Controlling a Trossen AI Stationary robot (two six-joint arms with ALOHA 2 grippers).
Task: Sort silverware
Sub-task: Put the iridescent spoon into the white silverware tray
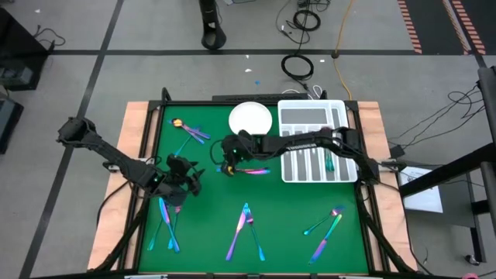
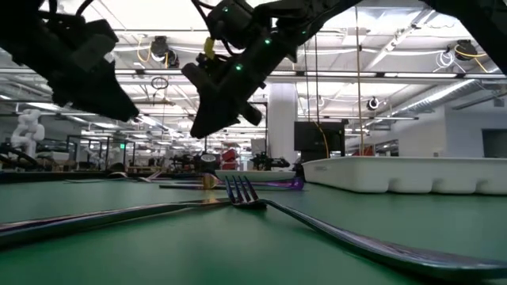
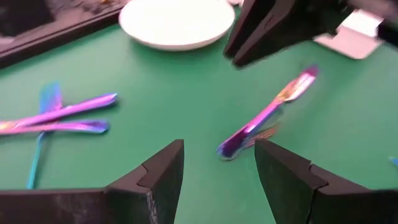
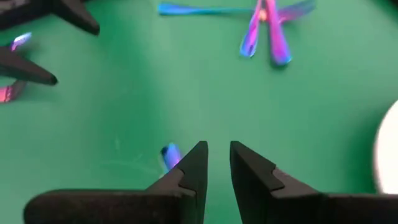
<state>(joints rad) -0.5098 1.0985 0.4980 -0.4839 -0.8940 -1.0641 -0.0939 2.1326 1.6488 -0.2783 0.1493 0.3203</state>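
Iridescent silverware lies in groups on the green mat (image 1: pixel 209 201): a crossed group of three at the back left, some pieces (image 1: pixel 254 170) in the middle, and groups at the front left (image 1: pixel 167 225), front middle (image 1: pixel 246 230) and front right (image 1: pixel 329 229). One teal piece (image 1: pixel 329 160) lies in the white slotted tray (image 1: pixel 314 116). My right gripper (image 1: pixel 229 164) (image 4: pixel 217 162) hovers over the left end of the middle pieces, its fingers a narrow gap apart with nothing between them; a blue tip (image 4: pixel 169 155) shows beside one finger. My left gripper (image 1: pixel 182 182) (image 3: pixel 217 171) is open and faces the middle pieces (image 3: pixel 267 115).
A white round plate (image 1: pixel 249 118) stands at the back, left of the tray. In the low view a fork (image 2: pixel 238 192) lies close in front, and the tray (image 2: pixel 412 174) stands to the right. The mat has a wooden border (image 1: pixel 136 139).
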